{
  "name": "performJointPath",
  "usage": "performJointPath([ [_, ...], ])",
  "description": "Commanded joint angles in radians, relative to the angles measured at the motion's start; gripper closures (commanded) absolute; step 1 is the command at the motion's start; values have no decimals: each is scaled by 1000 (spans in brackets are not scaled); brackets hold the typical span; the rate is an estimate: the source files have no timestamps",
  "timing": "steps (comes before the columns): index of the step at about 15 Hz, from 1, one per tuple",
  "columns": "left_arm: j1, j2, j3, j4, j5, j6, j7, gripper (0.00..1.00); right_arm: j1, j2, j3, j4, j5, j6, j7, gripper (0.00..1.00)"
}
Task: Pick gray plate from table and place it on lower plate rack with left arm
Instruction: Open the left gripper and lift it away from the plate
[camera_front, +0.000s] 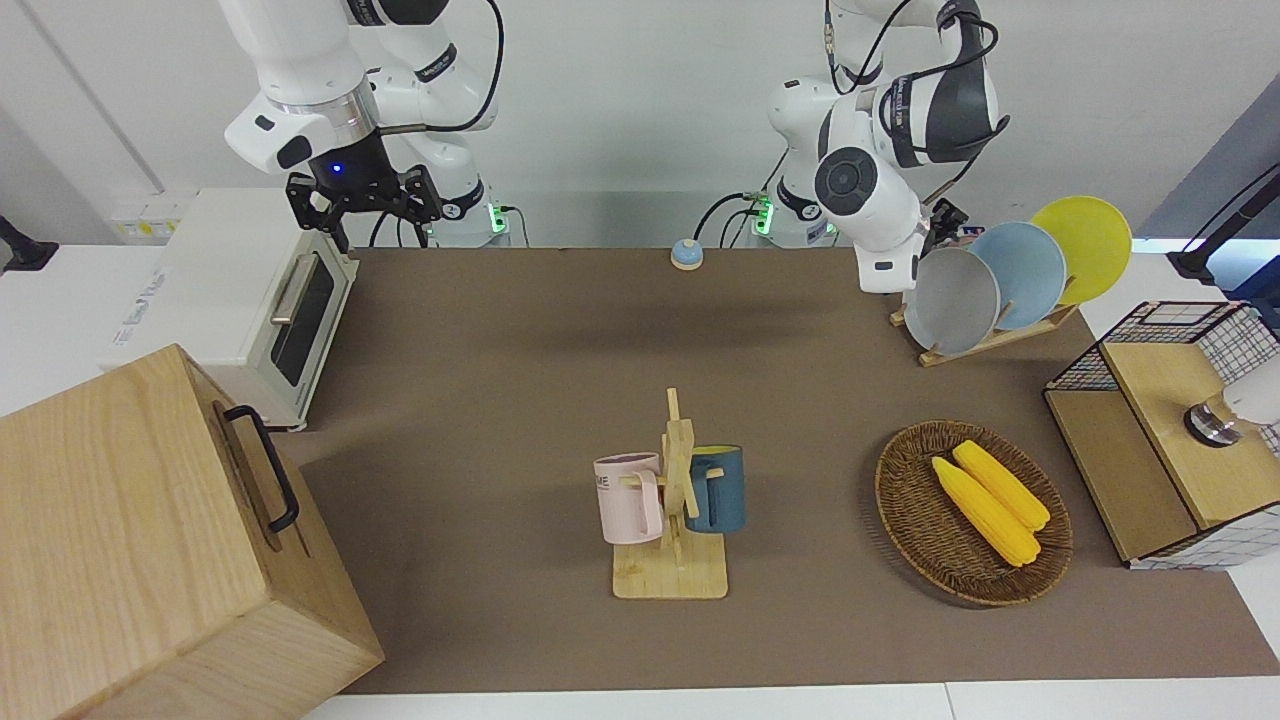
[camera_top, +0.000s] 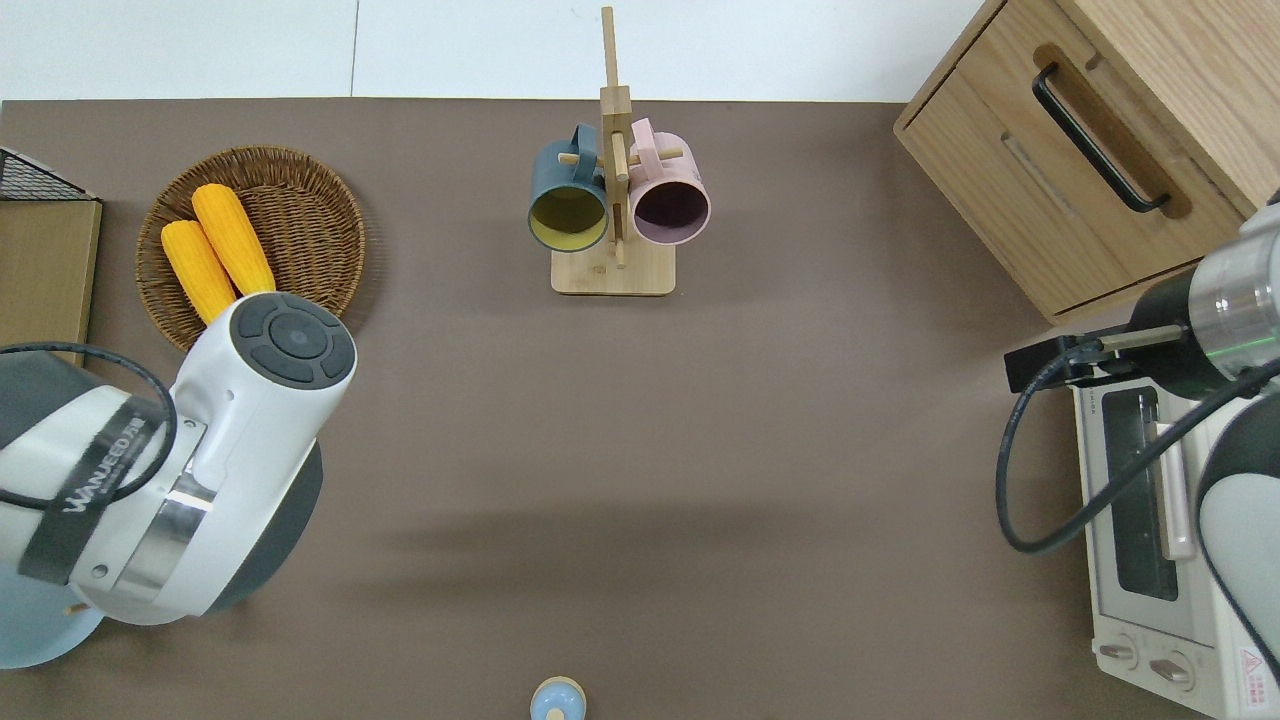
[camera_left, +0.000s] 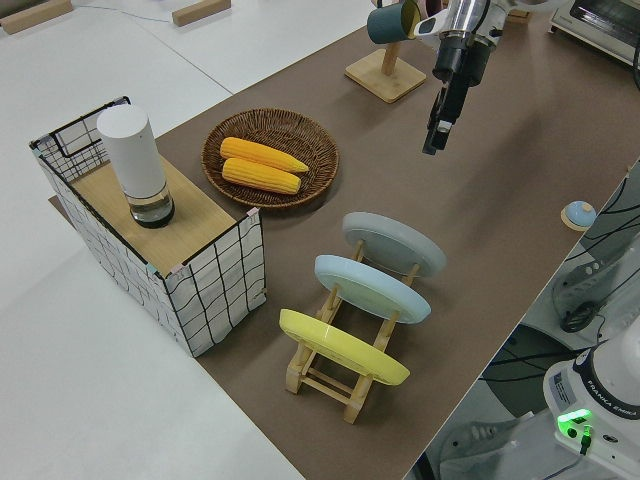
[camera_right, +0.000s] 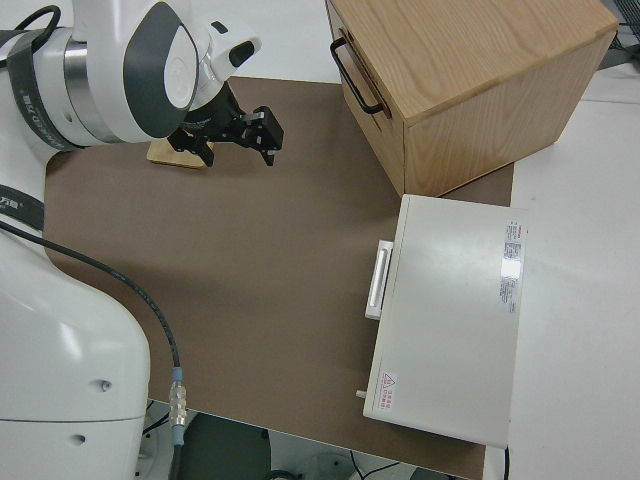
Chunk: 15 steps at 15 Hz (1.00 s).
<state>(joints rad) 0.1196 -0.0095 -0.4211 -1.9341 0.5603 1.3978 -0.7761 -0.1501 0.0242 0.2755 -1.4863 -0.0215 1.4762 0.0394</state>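
Brown mat (camera_front: 560, 380): gray plate (camera_front: 952, 300) slotted upright in lower plate rack (camera_front: 990, 340), left gripper (camera_left: 441, 118) above it, finger state indiscernible; right arm parked

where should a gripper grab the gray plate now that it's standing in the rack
Grip the gray plate by its raised top rim, coming from above. It stands tilted on edge in the wooden plate rack, with the blue plate close beside it, so only the upper edge is free.
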Motion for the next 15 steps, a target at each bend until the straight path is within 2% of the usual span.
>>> performJointPath([
  [1,-5,-1,10,52,-132,61,81,2,-20,-3,18,9,-2,-14,13,17],
  [3,2,-3,15,87,-224,93,180,2,-19,-1,18,9,-2,-14,13,17],
  [5,21,-9,45,145,-394,130,340,2,-19,-1,18,9,-2,-14,13,17],
  [7,37,-24,82,202,-494,130,501,2,-19,-1,18,9,-2,-14,13,17],
  [10,40,-29,102,224,-536,133,632,2,-19,-3,18,9,-2,-14,13,17],
  [13,66,-29,116,262,-594,135,644,2,-19,-1,18,9,-2,-14,13,17],
  [15,75,-29,119,293,-593,130,672,2,-19,-3,18,9,-2,-14,13,17],
])
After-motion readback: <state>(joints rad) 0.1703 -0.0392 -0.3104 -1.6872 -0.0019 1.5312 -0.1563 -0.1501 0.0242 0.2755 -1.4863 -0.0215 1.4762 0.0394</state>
